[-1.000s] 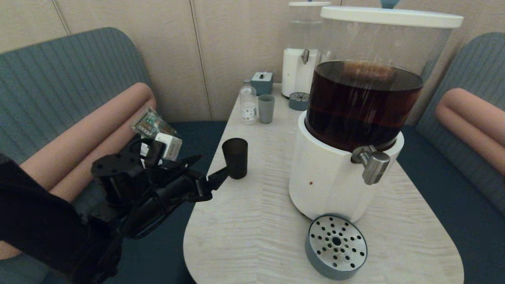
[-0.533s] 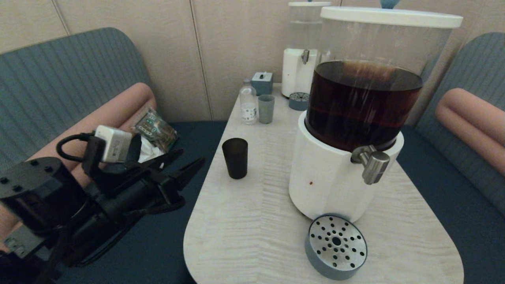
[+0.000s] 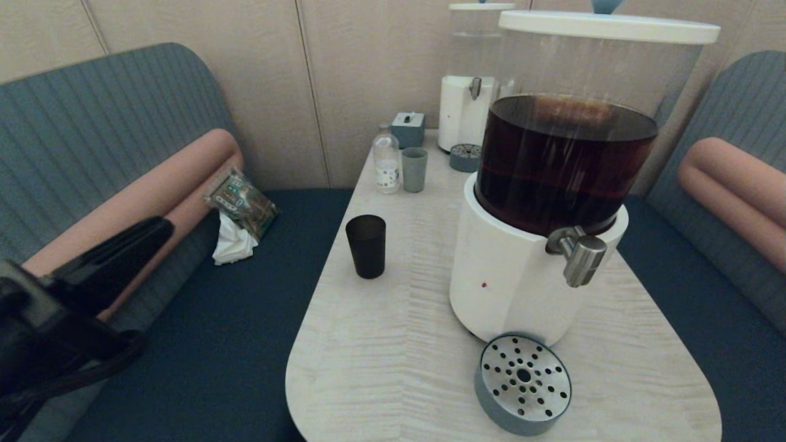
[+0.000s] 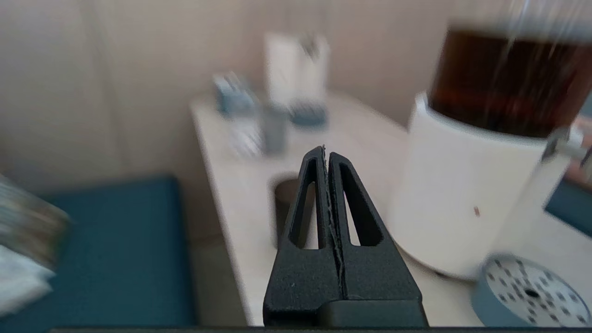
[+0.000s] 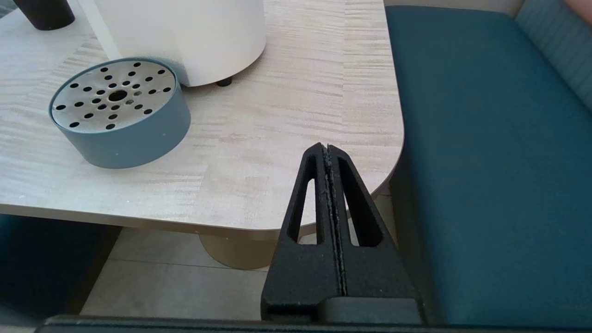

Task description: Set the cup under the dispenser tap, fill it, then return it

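The cup [image 3: 366,245], a dark tapered tumbler, stands upright on the table's left side, free of any grip. The dispenser tap [image 3: 580,252] juts from the big white-based dispenser [image 3: 509,288] of dark liquid, with nothing under it. My left gripper [image 3: 164,226] hangs shut and empty over the bench, well left of the cup. In the left wrist view the left gripper [image 4: 326,150] partly covers the cup [image 4: 283,203]. My right gripper [image 5: 326,148] is shut and empty, off the table's near right corner.
A round perforated drip tray [image 3: 523,383] lies in front of the big dispenser. At the table's far end are a grey-blue tumbler [image 3: 414,169], a bottle [image 3: 387,161], a small box [image 3: 408,127] and a smaller dispenser [image 3: 470,92]. A packet [image 3: 241,199] lies on the left bench.
My left gripper drew back from beside the cup, leftward over the bench, and its fingers went from open to shut on nothing. The cup stayed in place.
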{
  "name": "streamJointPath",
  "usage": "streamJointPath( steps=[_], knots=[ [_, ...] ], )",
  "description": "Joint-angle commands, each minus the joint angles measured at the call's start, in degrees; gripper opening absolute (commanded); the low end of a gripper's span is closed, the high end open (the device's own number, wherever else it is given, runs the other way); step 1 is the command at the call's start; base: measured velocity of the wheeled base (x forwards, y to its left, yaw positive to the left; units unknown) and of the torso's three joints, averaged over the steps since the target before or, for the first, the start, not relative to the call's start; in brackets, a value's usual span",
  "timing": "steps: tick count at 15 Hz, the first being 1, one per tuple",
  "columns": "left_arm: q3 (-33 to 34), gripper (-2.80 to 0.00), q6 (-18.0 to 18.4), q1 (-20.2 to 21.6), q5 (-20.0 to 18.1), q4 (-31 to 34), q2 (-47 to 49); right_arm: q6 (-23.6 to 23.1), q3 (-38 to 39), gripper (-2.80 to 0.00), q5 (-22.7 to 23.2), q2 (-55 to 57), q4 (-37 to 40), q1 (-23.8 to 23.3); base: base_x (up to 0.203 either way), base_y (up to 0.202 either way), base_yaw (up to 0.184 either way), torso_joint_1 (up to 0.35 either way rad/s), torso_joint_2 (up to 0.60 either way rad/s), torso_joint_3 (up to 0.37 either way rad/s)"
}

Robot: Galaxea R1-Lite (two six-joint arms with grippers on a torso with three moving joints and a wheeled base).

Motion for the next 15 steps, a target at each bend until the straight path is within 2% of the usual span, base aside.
streamJointPath(
  steps=[1,4,10,11,12,13,15],
  knots=[
    [1.9,-2.8,-0.2,5.0,-1.4,3.2,-17.6,0.0,0.0,-2.8,0.0,0.1,0.0,0.0,0.0,0.0,0.0,0.0,0.0,0.0],
    [3.1,-2.8,0.3,8.9,-3.0,13.2,-33.9,0.0,0.0,-2.8,0.0,0.1,0.0,0.0,0.0,0.0,0.0,0.0,0.0,0.0],
    [9.4,-2.8,0.8,12.2,-4.5,31.0,-54.7,0.0,0.0,-2.8,0.0,0.1,0.0,0.0,0.0,0.0,0.0,0.0,0.0,0.0],
    [9.6,-2.8,1.0,12.2,-4.3,35.0,-57.2,0.0,0.0,-2.8,0.0,0.1,0.0,0.0,0.0,0.0,0.0,0.0,0.0,0.0],
    [9.7,-2.8,1.6,12.3,-4.1,41.6,-60.3,0.0,0.0,-2.8,0.0,0.0,0.0,0.0,0.0,0.0,0.0,0.0,0.0,0.0],
    [9.8,-2.8,2.6,12.3,-2.7,48.3,-62.1,0.0,0.0,-2.8,0.0,0.1,0.0,0.0,0.0,0.0,0.0,0.0,0.0,0.0],
    [9.9,-2.8,4.5,12.3,2.2,52.4,-62.2,0.0,0.0,-2.8,0.0,0.0,0.0,0.0,0.0,0.0,0.0,0.0,0.0,0.0]
  ],
)
